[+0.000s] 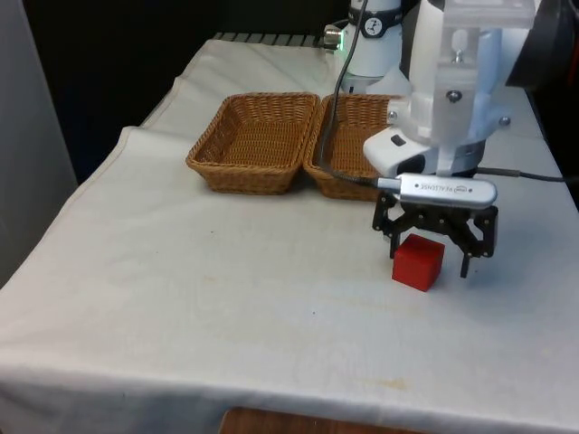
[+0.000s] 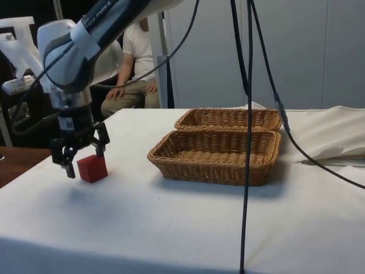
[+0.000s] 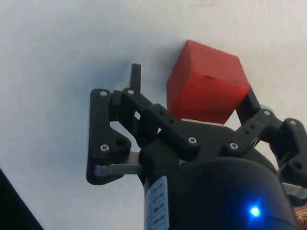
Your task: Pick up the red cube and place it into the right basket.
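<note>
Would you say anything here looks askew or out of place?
Slightly: the red cube sits off-centre in the open claw, close to one finger and apart from the other. Both baskets stand upright and undamaged.

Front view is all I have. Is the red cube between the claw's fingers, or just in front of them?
Observer: Between them. In the wrist view the red cube sits inside the open claw.
Operator: Any contact?
Observer: One finger stands apart from it, with white cloth showing in the gap. The other looks close against the cube's opposite side.
Operator: Off the table?
Observer: No. The side view shows the cube resting on the cloth, with the fingertips down beside it.
</note>
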Available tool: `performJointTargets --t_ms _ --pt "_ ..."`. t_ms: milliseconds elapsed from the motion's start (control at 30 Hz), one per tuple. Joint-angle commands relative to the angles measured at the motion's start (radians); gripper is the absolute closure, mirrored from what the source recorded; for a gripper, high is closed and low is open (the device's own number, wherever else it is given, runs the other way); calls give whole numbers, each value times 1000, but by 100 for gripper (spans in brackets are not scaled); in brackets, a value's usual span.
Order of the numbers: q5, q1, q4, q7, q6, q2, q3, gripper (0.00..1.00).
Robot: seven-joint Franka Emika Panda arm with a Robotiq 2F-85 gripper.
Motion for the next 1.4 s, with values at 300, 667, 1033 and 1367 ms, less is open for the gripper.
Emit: performJointTargets --t_ms 300,667,1033,1367 --pt "14 -14 16 -4 5 20 9 85" --pt "14 -15 16 -4 6 21 10 97" --pt "-10 3 -43 1 -44 -73 -5 97" --pt "-41 14 -125 1 -70 -177 -4 97"
